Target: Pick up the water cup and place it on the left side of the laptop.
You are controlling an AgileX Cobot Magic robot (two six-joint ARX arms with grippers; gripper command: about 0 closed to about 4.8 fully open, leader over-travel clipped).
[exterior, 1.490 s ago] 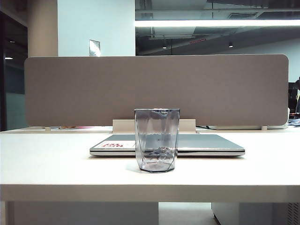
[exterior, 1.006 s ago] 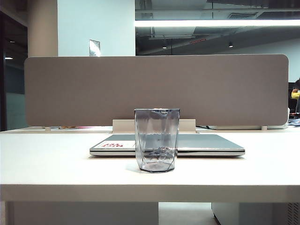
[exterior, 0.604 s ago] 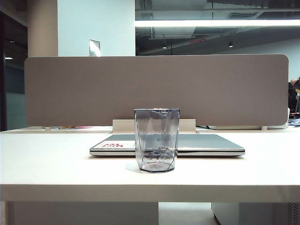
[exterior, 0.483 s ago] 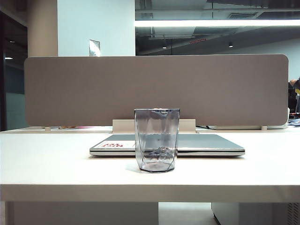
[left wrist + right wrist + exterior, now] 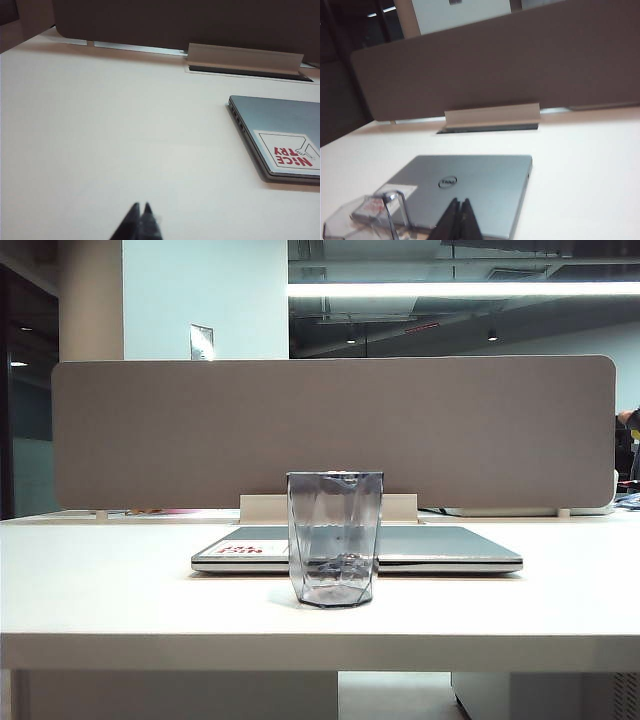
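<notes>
**Black claws shut, cup standing free ahead of laptop**

Black fingertips of the left gripper (image 5: 140, 216) are pressed together with nothing between them, poised above bare white tabletop (image 5: 100, 140), well apart from the sticker corner of the slim silver-grey closed laptop (image 5: 280, 135).

The right gripper (image 5: 458, 212) is likewise pressed together and empty, its tips seen over the laptop's lid edge, just below the round logo (image 5: 447, 182). The transparent smoky-grey faceted plastic water cup (image 5: 367, 220) lies near it, at the sticker corner.

In the exterior view neither arm appears. The water cup (image 5: 335, 538) stands upright on the table, before the middle of the laptop (image 5: 440, 548). A grey-brown fabric divider panel (image 5: 330, 430) stands behind, with a white cable tray flap (image 5: 400, 507) at its foot.
</notes>
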